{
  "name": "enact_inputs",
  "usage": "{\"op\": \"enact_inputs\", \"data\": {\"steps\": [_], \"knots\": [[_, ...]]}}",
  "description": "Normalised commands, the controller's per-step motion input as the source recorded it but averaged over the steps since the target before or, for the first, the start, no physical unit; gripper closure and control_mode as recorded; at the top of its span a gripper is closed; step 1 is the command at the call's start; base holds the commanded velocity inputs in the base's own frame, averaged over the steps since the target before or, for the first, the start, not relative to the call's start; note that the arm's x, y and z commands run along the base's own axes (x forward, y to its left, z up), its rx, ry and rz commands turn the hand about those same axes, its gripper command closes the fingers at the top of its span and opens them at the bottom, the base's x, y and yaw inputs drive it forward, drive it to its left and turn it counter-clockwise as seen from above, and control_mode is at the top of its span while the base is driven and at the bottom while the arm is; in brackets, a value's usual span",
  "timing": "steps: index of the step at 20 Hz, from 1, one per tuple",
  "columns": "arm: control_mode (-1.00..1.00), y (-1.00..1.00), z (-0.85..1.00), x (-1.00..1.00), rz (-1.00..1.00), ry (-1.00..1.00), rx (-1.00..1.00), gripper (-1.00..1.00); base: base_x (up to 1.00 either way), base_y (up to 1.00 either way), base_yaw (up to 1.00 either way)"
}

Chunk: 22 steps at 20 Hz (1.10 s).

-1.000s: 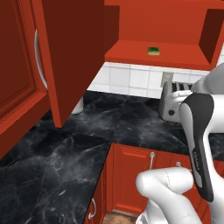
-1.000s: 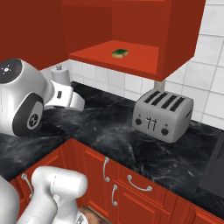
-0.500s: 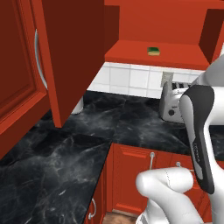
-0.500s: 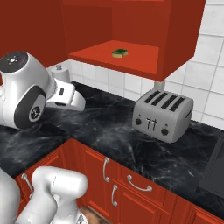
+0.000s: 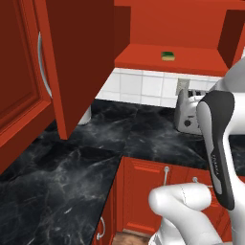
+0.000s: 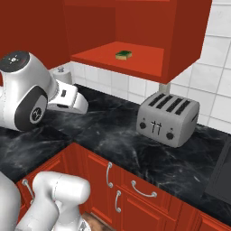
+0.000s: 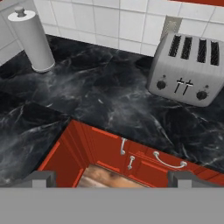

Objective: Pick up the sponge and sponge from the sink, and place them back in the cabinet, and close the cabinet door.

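A yellow-green sponge with a dark top lies on the red shelf of the open cabinet. The cabinet door stands swung wide open on the left. My gripper is open, its fingertips far apart with nothing between them. It hangs over the counter's front edge, well below the shelf and looking down at the counter. I cannot tell whether the dark recess at the counter's far right is the sink.
A silver four-slot toaster stands on the black marbled counter under the shelf. A grey paper-towel roll stands at the back left. Red base cupboards with silver handles run below.
The arm's upper links have shifted slightly. The sponge, the door and the toaster have not moved, and the gripper stays open.
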Motion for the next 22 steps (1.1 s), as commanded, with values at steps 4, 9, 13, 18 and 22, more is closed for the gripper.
{"op": "enact_inputs", "data": {"steps": [4, 9, 13, 18, 22], "knots": [[-1.0, 0.0, 0.0, 0.0, 0.0, 0.0, 0.0, -1.0, 0.0, 0.0, 0.0], [1.0, 0.0, 0.0, 0.0, 0.0, 0.0, 0.0, -1.0, -0.07, 0.0, 0.0], [1.0, 0.0, 0.0, 0.0, 0.0, 0.0, 0.0, -1.0, -0.49, -0.1, 0.0], [1.0, 0.0, 0.0, 0.0, 0.0, 0.0, 0.0, -1.0, -0.74, -0.26, -0.1], [1.0, 0.0, 0.0, 0.0, 0.0, 0.0, 0.0, -1.0, -0.7, -0.29, -0.15]]}}
